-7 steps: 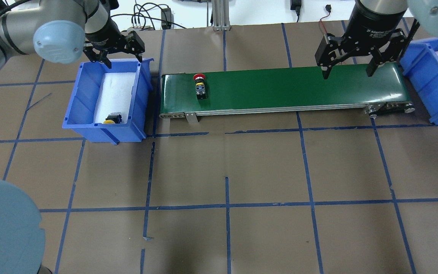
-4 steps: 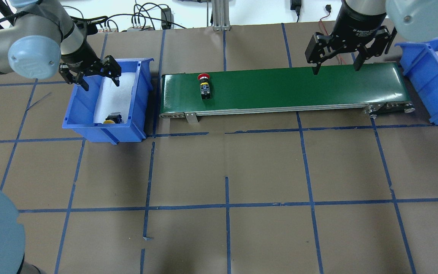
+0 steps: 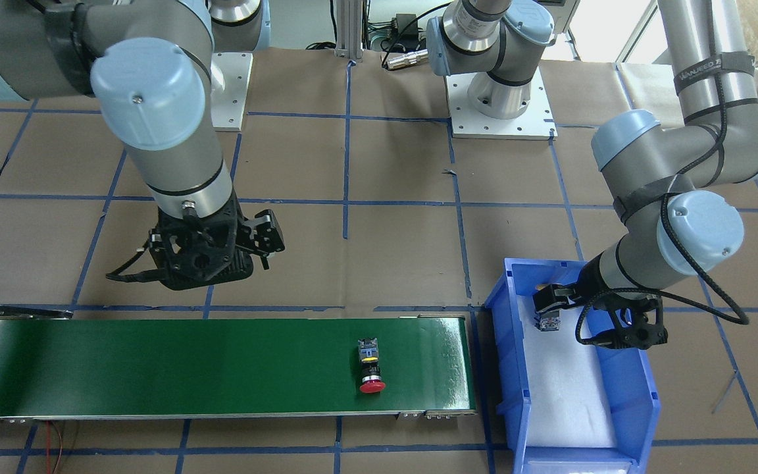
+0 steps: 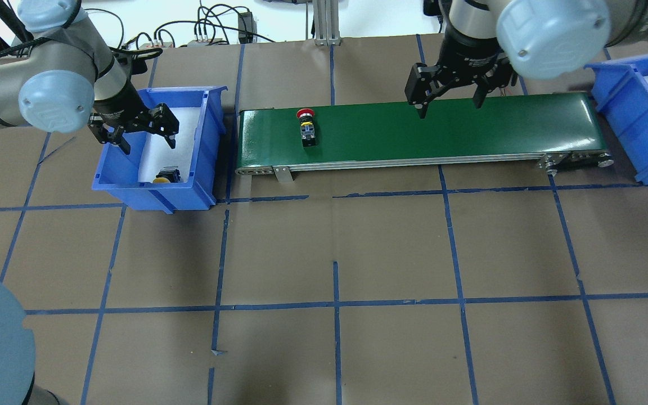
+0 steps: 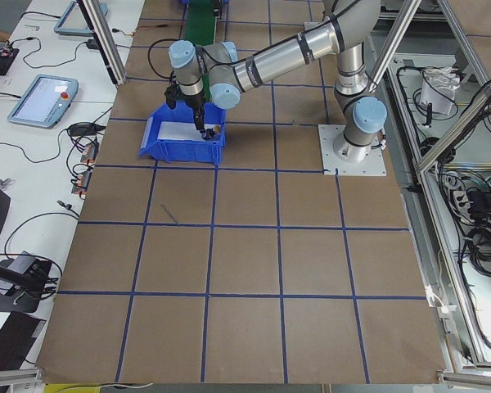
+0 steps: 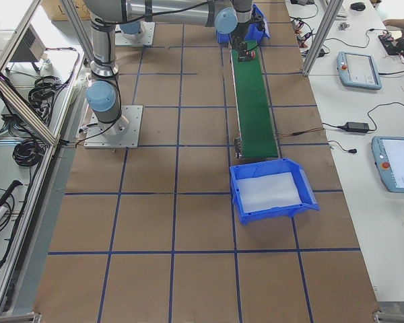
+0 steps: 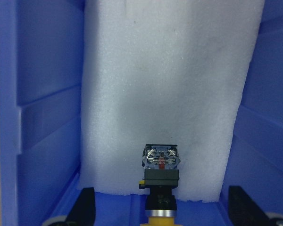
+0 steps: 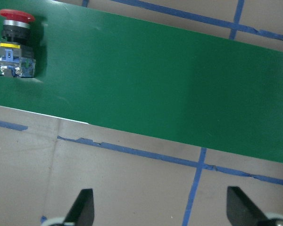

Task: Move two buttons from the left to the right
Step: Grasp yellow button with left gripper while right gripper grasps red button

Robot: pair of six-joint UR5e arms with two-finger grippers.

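Here, the left gripper (image 4: 148,145) hangs over the left blue bin (image 4: 149,194), jaws wide apart, holding nothing. The yellow button (image 4: 163,176) lies on the white foam (image 4: 180,121) at the bin's end nearest the robot. The red button (image 4: 306,126) lies on its side near the left end of the green belt (image 4: 442,132). Farther right, the right gripper (image 4: 450,109) hovers over the belt's near edge, also wide open and empty.
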